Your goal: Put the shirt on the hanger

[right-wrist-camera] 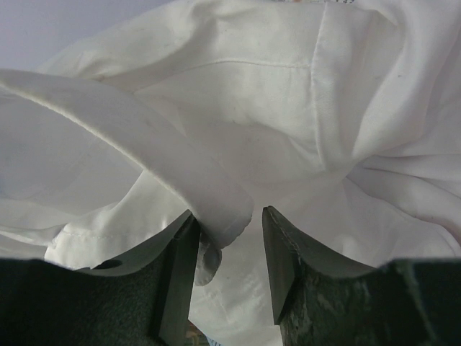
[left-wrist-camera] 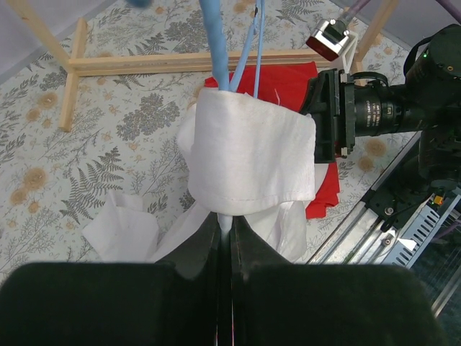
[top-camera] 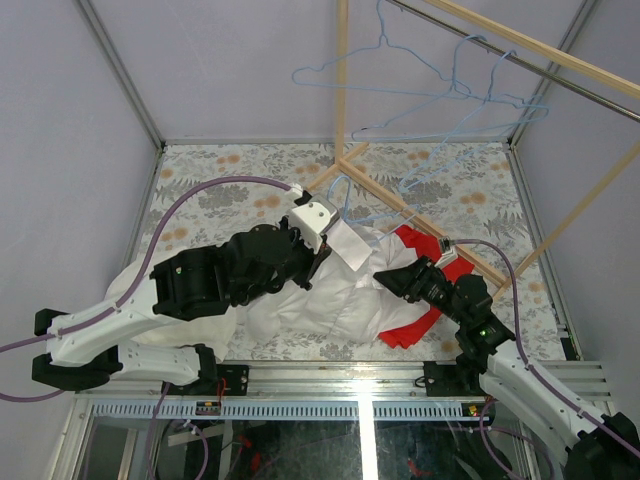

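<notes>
The white shirt (top-camera: 310, 300) lies bunched on the table between the two arms. My left gripper (left-wrist-camera: 229, 227) is shut on the lower end of the light blue hanger (left-wrist-camera: 216, 43). A piece of the shirt (left-wrist-camera: 252, 151) hangs draped over the hanger just beyond the fingertips. In the top view the left gripper (top-camera: 325, 245) is above the shirt's far edge, with the hanger (top-camera: 375, 212) reaching away to the right. My right gripper (top-camera: 385, 277) is at the shirt's right side. Its jaws stand apart around a rounded fold of the shirt (right-wrist-camera: 209, 194), and the fold rests against the left finger (right-wrist-camera: 180, 259).
A red cloth (top-camera: 420, 325) lies under and right of the shirt, beneath the right arm (left-wrist-camera: 389, 108). A wooden rack (top-camera: 440, 225) crosses the far table, and more blue wire hangers (top-camera: 400, 90) hang from its upper rail. The metal frame runs along the table's near edge.
</notes>
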You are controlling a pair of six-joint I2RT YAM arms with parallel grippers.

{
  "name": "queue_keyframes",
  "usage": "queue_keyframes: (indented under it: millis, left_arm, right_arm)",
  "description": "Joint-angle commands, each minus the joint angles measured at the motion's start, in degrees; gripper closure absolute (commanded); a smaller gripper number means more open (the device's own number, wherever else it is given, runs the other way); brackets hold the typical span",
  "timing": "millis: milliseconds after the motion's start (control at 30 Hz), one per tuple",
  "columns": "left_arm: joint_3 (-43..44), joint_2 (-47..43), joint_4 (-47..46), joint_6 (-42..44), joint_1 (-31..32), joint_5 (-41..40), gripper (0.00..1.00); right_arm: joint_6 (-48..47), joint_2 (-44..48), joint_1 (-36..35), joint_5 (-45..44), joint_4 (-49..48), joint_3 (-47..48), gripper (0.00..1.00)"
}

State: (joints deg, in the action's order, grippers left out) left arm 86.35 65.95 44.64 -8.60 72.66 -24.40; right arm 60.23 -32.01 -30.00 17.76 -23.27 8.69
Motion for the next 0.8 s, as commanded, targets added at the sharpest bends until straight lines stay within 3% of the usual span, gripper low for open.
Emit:
queue_keyframes:
  millis: [0, 200, 333, 533, 767]
  left_arm:
    - [1.6, -0.2, -5.1, -0.8, 0.1, 0.4, 1.00]
    - [1.1, -0.2, -5.1, -0.7, 0.0, 0.6, 1.00]
    - [0.7, -0.6, -5.0, -0.5, 0.1, 1.6, 1.00]
    - [-1.5, -3.0, -5.1, -0.1, 0.1, 5.4, 1.00]
    - [-4.9, -7.0, -4.4, -0.3, 0.1, 7.5, 1.00]
  right_arm:
    - [2.0, -1.0, -0.2, 0.4, -9.1, 0.2, 0.58]
    - [0.6, 0.2, -0.2, -2.4, -7.0, 0.8, 0.83]
    - [-2.2, 2.5, -0.2, -6.2, 1.3, 2.9, 0.98]
    - [-5.4, 2.3, -0.2, -15.7, 20.9, 10.2, 1.00]
    - [-10.3, -4.6, 0.3, -17.9, 27.2, 19.1, 1.00]
